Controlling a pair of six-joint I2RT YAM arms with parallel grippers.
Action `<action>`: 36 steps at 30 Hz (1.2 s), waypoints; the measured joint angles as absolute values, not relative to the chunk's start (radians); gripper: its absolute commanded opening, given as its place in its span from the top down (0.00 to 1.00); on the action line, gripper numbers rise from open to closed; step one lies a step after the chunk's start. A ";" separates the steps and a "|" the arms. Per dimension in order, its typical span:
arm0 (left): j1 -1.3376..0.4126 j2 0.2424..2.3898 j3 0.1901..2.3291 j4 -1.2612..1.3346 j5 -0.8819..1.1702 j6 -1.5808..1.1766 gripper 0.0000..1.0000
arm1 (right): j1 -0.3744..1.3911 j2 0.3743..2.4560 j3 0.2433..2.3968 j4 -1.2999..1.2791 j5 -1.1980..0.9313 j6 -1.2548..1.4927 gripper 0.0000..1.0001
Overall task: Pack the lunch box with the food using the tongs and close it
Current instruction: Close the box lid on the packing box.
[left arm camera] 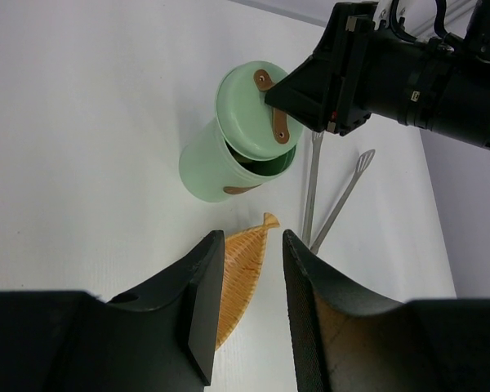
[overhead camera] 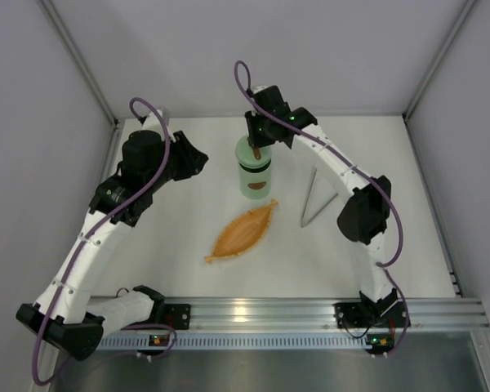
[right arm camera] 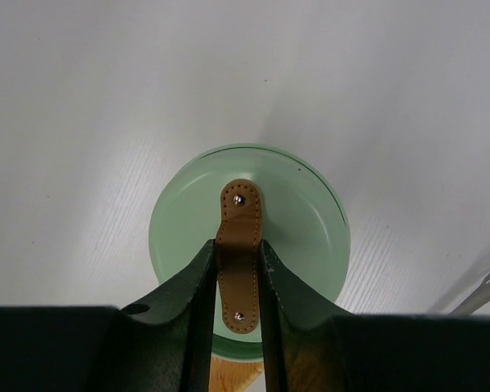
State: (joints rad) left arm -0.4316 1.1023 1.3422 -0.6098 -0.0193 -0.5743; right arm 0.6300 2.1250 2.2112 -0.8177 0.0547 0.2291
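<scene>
The mint-green lunch box (overhead camera: 256,184) stands upright at the back middle of the table. Its round lid (left arm camera: 247,110) hangs tilted over the mouth, leaving a dark gap on one side. My right gripper (right arm camera: 238,253) is shut on the lid's brown strap (right arm camera: 240,216) from above. My left gripper (left arm camera: 253,245) hovers open and empty to the left of the lunch box (left arm camera: 204,167). The tongs (overhead camera: 314,200) lie flat on the table to the right of the box. The food is out of view.
An empty orange leaf-shaped tray (overhead camera: 243,231) lies in front of the box. Grey walls close in the table on the left, back and right. An aluminium rail (overhead camera: 294,314) with the arm bases runs along the near edge.
</scene>
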 measured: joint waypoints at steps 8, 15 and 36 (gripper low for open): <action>-0.432 1.106 1.342 -0.611 -0.015 -0.572 0.60 | 0.630 2.093 2.186 -0.839 0.060 0.238 1.00; -0.432 1.111 1.342 -0.619 -0.015 -0.570 0.60 | 0.631 2.088 2.186 -0.857 0.058 0.239 1.00; -0.432 1.113 1.342 -0.640 -0.015 -0.553 0.59 | 0.659 2.088 2.140 -0.853 0.059 0.246 0.99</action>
